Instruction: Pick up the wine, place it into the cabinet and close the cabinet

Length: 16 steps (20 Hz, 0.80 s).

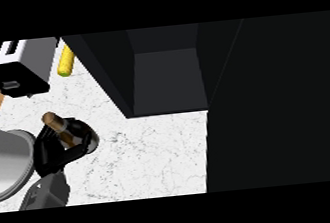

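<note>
One hand (61, 143) shows, at the view's left, so it is the robot's left; its black fingers (49, 147) are curled round the wine (57, 125), whose brown neck and cork poke out above them toward the toaster. The bottle sits well left of the cabinet (166, 80), near the view's left edge, and whether its base touches the counter (150, 155) cannot be told, since the hand hides it. The right hand is out of sight.

Risks, as a judgement: the cabinet stands open, its dark hollow facing the robot, and the tall black panel (278, 102) right of that hollow is probably the door (it fills the whole right side). A carry straight across could knock the bottle's neck against the cabinet's left wall or its front lip. If the fingers hold only the shoulder, the bottle may tilt in the swing. Set too near the lip, it could block the door from closing.

The counter is white marbled stone, with a strip of wood left of the cabinet at the far edge. A black-and-silver toaster (17, 65) stands far left of the cabinet, a yellow corn cob (65, 63) lies between the two, and a large grey rounded shape (2, 162) sits at the left edge.
</note>
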Each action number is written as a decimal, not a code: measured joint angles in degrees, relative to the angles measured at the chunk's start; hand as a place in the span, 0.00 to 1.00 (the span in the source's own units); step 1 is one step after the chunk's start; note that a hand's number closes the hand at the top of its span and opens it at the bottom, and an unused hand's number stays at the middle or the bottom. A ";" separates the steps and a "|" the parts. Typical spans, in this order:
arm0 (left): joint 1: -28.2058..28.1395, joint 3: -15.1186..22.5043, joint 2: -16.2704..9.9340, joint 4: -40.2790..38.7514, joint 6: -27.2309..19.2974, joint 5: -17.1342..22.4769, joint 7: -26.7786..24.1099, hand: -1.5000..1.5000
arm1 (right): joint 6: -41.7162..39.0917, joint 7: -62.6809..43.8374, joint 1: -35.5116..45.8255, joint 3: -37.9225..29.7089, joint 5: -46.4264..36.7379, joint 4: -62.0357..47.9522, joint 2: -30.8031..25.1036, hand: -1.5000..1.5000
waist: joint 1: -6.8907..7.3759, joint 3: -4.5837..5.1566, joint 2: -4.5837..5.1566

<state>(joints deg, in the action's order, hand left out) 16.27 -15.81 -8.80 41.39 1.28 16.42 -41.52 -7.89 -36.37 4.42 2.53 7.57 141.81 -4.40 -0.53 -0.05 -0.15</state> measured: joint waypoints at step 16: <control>-15.85 9.84 -1.59 25.81 6.59 -5.26 1.24 1.00 | -0.16 -1.43 1.15 -1.71 0.45 -0.18 -0.12 0.00 | 0.67 -0.01 -0.09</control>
<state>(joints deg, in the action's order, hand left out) 0.43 -5.96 -10.39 67.20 7.87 11.16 -40.29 -8.05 -37.80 5.58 0.82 8.02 141.62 -4.51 0.14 -0.07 -0.24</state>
